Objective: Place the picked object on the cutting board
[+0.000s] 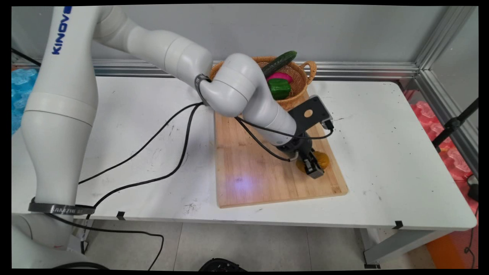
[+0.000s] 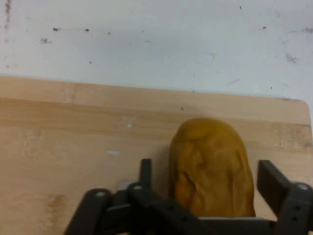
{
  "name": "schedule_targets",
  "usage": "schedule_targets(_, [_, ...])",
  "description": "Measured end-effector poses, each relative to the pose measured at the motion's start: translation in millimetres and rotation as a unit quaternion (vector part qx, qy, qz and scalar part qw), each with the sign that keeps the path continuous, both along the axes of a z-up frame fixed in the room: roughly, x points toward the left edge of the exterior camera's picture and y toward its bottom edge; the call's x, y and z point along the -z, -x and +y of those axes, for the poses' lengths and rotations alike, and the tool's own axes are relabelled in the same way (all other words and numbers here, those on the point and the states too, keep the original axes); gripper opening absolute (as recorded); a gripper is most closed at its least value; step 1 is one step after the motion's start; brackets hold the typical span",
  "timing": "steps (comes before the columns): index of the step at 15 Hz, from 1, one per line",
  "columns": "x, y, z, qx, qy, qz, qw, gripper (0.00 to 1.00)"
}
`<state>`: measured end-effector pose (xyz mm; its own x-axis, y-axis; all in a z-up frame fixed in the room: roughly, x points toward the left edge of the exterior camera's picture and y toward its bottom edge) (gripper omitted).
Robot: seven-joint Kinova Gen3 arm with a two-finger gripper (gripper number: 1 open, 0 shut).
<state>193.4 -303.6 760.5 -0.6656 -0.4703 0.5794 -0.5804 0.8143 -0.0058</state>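
Gripper: black two-finger gripper (image 1: 314, 165) is down low over the right part of the cutting board, jaws spread and astride the yellow-brown object, not clamped on it.
Fingers: hand view shows one finger (image 2: 145, 172) close against one side of the object and the other finger (image 2: 272, 180) standing off the opposite side with a visible gap.
Object: potato (image 2: 211, 167), a lumpy yellow-brown rounded piece, lies on the board between the fingers; in the main view only its edges show past the gripper (image 1: 324, 158).
Board: wooden cutting board (image 1: 248, 164) lies flat on the table, long side running away from the camera; the potato sits near its right edge, toward the near half.
Table: white table (image 1: 386, 152), scuffed with small dark specks.
Basket: wicker basket (image 1: 301, 82) stands at the board's far end, partly behind the arm's wrist.
Basket contents: cucumber (image 1: 280, 62) leans up over the rim; a pink piece (image 1: 280, 76) and a green pepper (image 1: 279, 88) lie inside.
Cables: black cables (image 1: 168, 141) hang from the arm and trail across the table left of the board.
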Motion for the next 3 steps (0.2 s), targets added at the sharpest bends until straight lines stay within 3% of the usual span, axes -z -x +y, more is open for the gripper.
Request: schedule_targets(3, [4.4,3.0,-1.1,-0.001,-0.004,0.002,1.0,1.0])
